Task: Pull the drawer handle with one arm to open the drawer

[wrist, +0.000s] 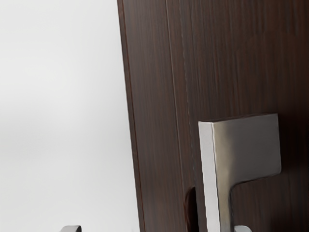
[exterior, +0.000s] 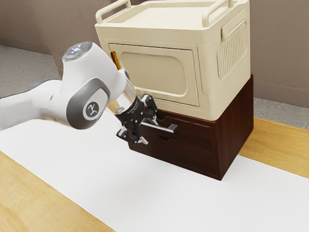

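We have the tool at the centre of the frame, its fingers spread wide with nothing gripped between them. The bar of the handle lies in that wide space, and in the wrist view one fingertip sits close by the bar's drawer-facing side, while the other fingertip stands well apart from it, over the white mat. We take this placing as deliberate: a finger behind the metal can hook or pinch it, and the pull can then run straight out from the front. The drawer looks shut, right of centre in the frame, in the dark wooden cabinet on the desk. Above it rests a cream cart, whose weight probably helps steady the cabinet against our tug. The arm comes in from the left of the frame, leaving room to draw back. Next we would bring the fingers together on the bar; closing off-centre could drag it sideways or let it slip.
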`<action>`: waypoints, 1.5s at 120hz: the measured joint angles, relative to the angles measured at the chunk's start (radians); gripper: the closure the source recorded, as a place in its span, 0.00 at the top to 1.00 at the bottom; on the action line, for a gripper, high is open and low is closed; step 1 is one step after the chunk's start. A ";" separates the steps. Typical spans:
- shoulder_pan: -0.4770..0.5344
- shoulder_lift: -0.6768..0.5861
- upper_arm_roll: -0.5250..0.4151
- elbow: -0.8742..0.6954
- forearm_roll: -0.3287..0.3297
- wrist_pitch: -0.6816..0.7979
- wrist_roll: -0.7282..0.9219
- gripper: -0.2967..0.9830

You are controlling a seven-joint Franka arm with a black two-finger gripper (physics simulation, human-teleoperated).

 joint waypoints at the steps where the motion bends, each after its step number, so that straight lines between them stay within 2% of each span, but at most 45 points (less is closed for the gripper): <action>1: 0.000 0.000 0.000 0.000 0.000 0.000 0.000 0.51; 29: -0.001 -0.003 0.000 -0.002 0.001 0.001 -0.001 0.39; 53: -0.001 -0.017 -0.001 -0.021 0.001 0.000 -0.002 0.34; 180: -0.005 -0.187 0.000 -0.187 0.008 0.001 -0.033 0.30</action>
